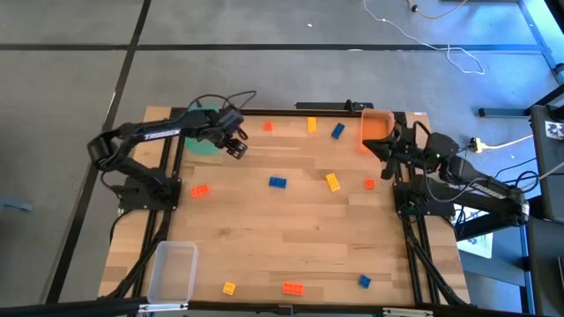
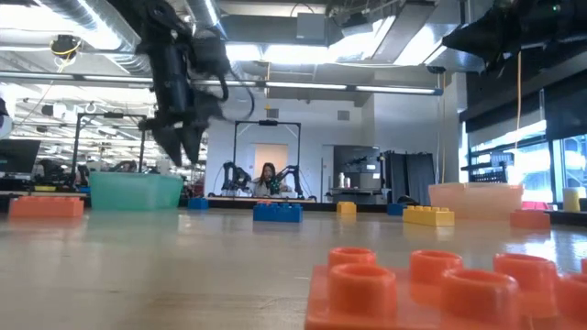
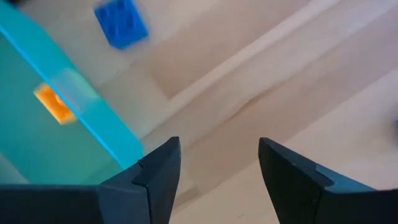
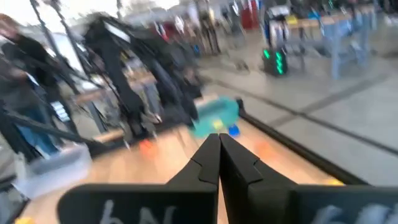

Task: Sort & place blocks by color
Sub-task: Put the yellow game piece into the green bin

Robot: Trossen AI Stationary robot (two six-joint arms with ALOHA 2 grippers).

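Note:
Small blue, yellow and orange-red blocks lie scattered flat on the wooden table, among them a blue one (image 1: 278, 182), a yellow one (image 1: 332, 181) and an orange-red one (image 1: 200, 189). My left gripper (image 1: 236, 143) hangs open above the table, just beside the green bin (image 1: 204, 143), with nothing between its fingers (image 3: 219, 146). An orange-yellow block (image 3: 55, 102) lies inside that bin, and a blue block (image 3: 121, 23) lies on the table outside it. My right gripper (image 1: 388, 146) is shut and empty (image 4: 219, 144). It is held level, next to the orange bin (image 1: 377, 126).
A clear bin (image 1: 172, 269) stands at the near left corner. Three more blocks (image 1: 293, 288) lie along the near edge and three (image 1: 311, 125) along the far edge. The middle of the table between the arms holds only single blocks.

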